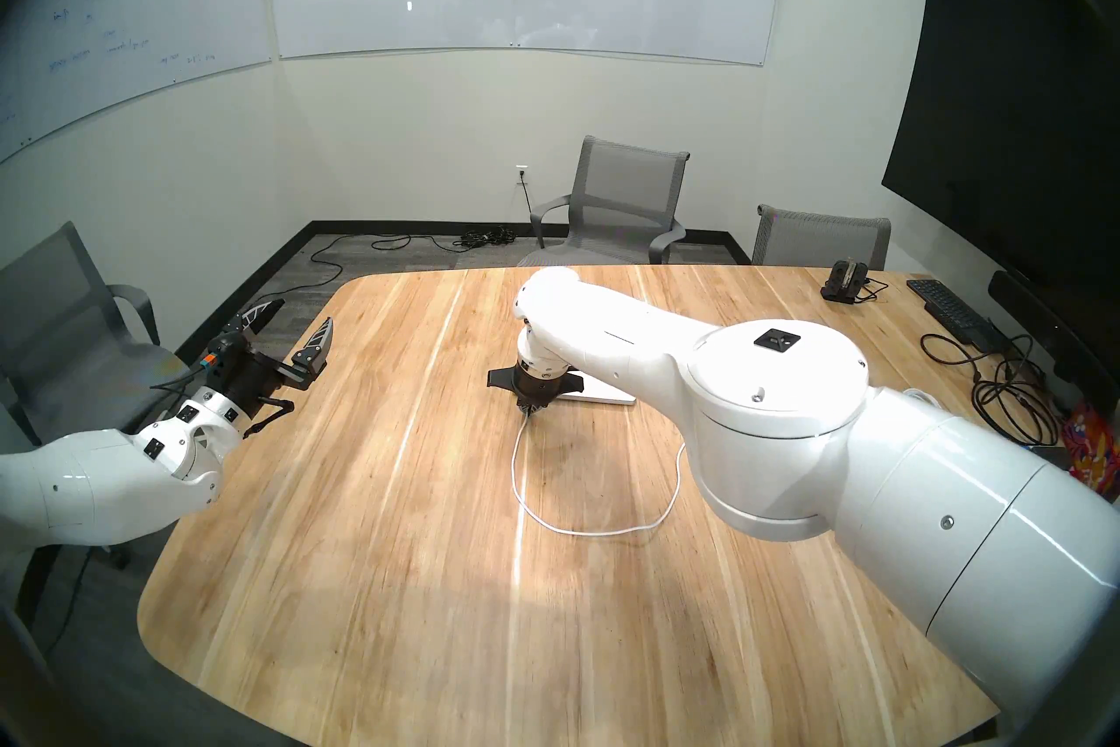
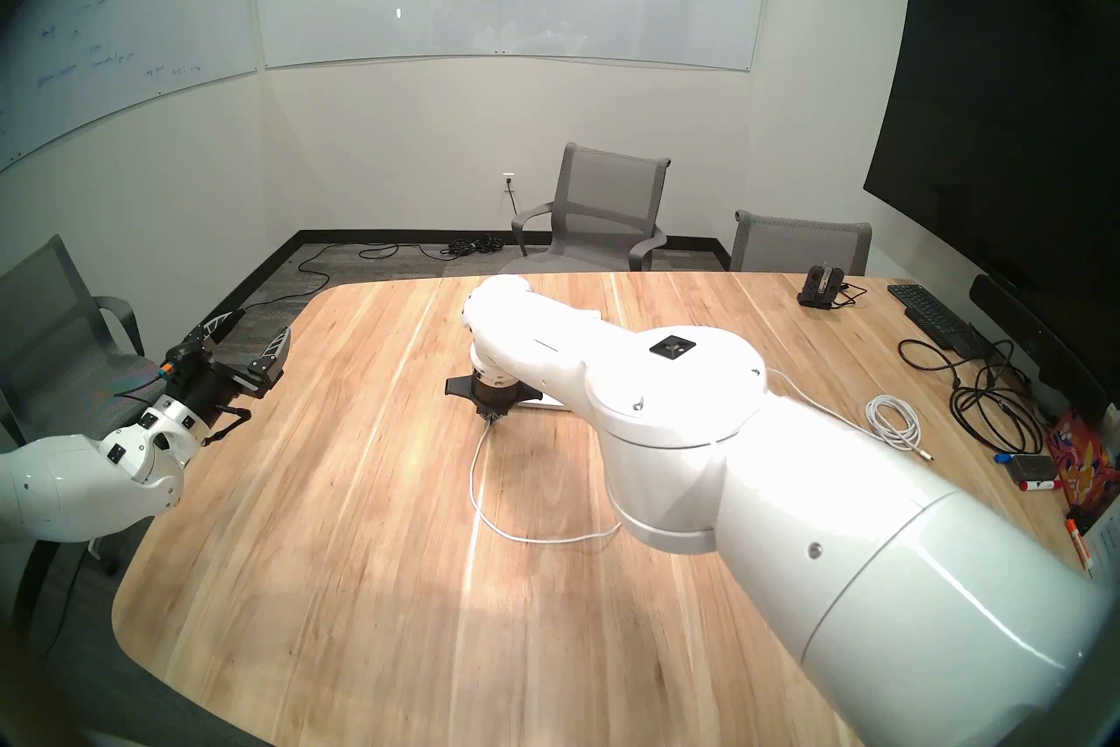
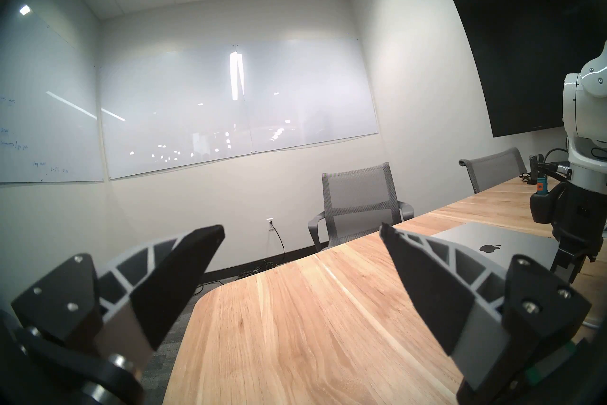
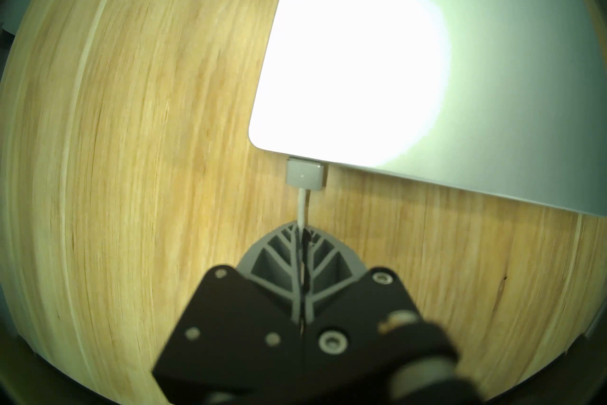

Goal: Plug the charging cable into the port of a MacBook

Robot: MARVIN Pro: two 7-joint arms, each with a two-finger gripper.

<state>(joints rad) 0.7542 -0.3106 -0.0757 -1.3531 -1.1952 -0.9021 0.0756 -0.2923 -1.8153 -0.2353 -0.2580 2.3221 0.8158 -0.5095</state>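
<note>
Wooden table point(image 4: 131, 131), right tool point(image 4: 300, 230) pinching thin white charging cable point(image 4: 301, 207) (left tool point(image 3: 302, 233) spread)

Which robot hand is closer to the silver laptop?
The right. The right gripper pinches the charging cable just off the MacBook edge; the left gripper hangs open past the table's far-left edge.

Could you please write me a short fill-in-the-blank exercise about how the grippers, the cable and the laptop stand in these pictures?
1. The right gripper is shut on the thin white charging cable, just behind its flat ____ connector.
2. That connector sits against the side edge of the closed silver MacBook, close to its ____.
3. The left gripper is ____ and holds nothing.
4. The cable's slack lies in a loop on the ____ table.

Missing words: silver-white; corner; open; wooden
</note>
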